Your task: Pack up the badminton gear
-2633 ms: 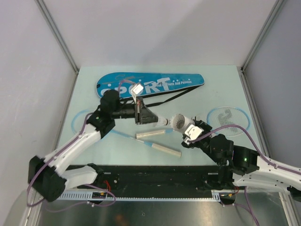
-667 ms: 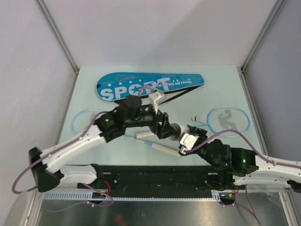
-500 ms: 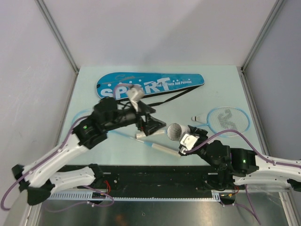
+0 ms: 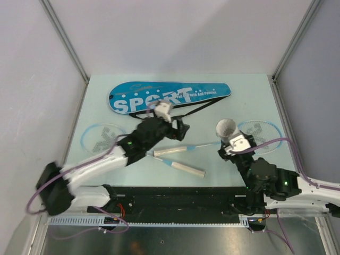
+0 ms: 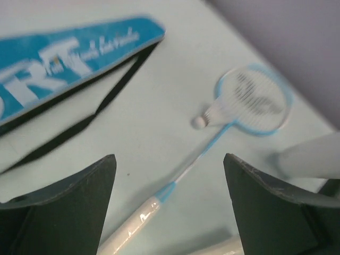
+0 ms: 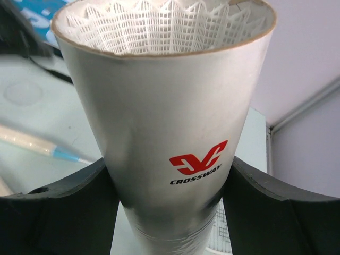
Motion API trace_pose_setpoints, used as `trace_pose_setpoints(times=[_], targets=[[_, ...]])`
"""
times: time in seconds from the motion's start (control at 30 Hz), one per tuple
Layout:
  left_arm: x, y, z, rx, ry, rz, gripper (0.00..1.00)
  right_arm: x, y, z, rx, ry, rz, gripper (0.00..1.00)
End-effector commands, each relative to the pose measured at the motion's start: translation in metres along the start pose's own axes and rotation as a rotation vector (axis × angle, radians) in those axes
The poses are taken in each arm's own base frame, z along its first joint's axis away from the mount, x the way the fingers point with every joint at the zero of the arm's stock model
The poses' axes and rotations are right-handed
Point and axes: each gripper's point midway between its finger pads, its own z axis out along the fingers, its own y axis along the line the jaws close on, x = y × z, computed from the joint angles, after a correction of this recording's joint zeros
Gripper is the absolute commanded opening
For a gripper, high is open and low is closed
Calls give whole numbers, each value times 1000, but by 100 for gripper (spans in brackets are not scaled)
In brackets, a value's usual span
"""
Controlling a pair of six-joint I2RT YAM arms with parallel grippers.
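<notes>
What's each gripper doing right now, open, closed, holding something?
Left gripper: open, holding nothing.
Right gripper: closed on the white tube, which has a shuttlecock inside.

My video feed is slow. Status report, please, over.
Left gripper open, empty. Right gripper shut on tube, shuttlecock inside. Loose shuttlecock by racket head.

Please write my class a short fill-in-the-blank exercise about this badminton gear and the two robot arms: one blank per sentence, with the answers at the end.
1. The white tube clamped in the right gripper carries a red logo above the word ____.
2. The long blue bag bears the word ____ in white letters.
3. The left gripper is ____, holding nothing.
4. In the left wrist view, a shuttlecock lies against the head of a ____.
Answers: CROSSWAY; SPORT; open; racket
</notes>
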Motion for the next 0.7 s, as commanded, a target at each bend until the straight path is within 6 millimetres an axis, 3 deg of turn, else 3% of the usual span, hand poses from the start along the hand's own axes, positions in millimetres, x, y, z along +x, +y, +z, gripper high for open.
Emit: trace_pose_setpoints(times=[0.0,0.03,0.1,0.13,0.2,0.23,0.27,0.3,0.33,0.37,0.4,0.43,0.47,0.5,0.57,0.67], targets=[[16,3,69,-65,-7,-139,84,-13,-47,-12,172,-24,232,24],[28,-1,91,-80,38,-173,83,-13,-48,-13,174,-28,248,25],[48,-8,114,-104,101,-243,83,-12,-54,-15,186,-30,274,25],[57,-13,138,-115,126,-242,82,-11,-57,-17,199,-27,291,25],[77,-23,154,-153,196,-212,82,-9,-60,-18,211,-22,299,25],[57,-36,172,-156,158,-212,82,-9,-63,-19,214,-24,305,25],[83,-35,185,-181,202,-188,83,-8,-64,-20,215,-22,302,25],[96,-41,190,-211,224,-181,83,-8,-65,-20,218,-21,304,25],[77,-53,203,-220,192,-197,83,-7,-67,-21,223,-19,304,25],[106,-46,216,-278,237,-179,86,-7,-68,-22,224,-20,308,25],[115,-51,217,-299,268,-158,87,-8,-69,-22,226,-21,311,25],[101,-64,226,-283,232,-170,91,-8,-70,-22,222,-24,315,25],[120,-64,233,-295,250,-154,93,-9,-70,-23,220,-28,324,25],[115,-79,237,-269,233,-155,94,-10,-70,-23,213,-32,328,25],[134,-91,244,-248,255,-107,95,-9,-71,-24,209,-36,342,25],[141,-104,249,-252,237,-64,98,-8,-72,-25,206,-38,348,24]])
